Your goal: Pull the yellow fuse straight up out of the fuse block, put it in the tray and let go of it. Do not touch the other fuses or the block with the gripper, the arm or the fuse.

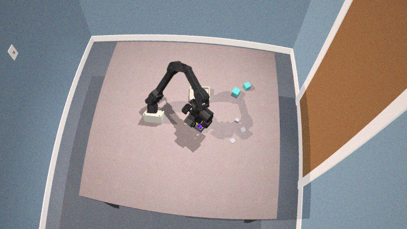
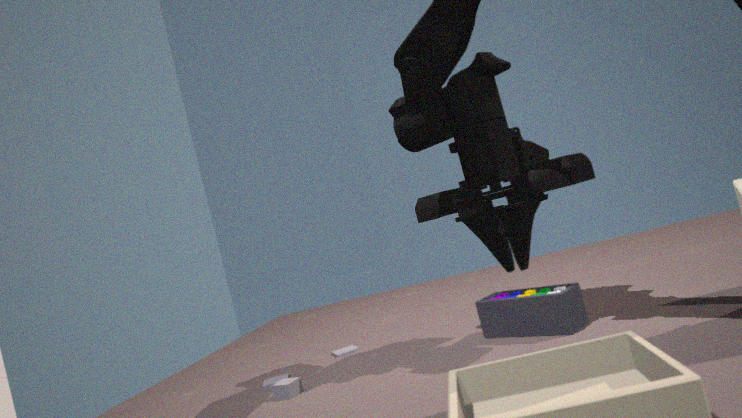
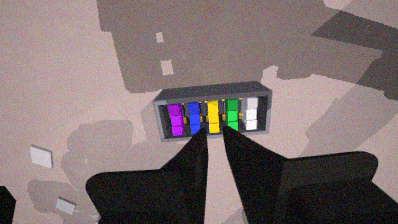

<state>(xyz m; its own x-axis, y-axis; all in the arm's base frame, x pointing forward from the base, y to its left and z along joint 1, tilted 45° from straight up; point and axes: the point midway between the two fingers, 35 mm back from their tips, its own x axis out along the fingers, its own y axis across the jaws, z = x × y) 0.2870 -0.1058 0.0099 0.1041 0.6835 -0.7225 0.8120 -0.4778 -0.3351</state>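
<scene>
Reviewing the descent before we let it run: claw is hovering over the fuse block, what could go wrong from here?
1. The claw is nearly shut with nothing in it. Its narrow gap may not straddle the yellow fuse unless it opens first.
2. The blue fuse and green fuse sit tight beside the yellow one, so a wider claw could brush them.
3. The fuse block wall lies close under the fingertips in the wrist view; a slightly offset descent could strike it.
</scene>
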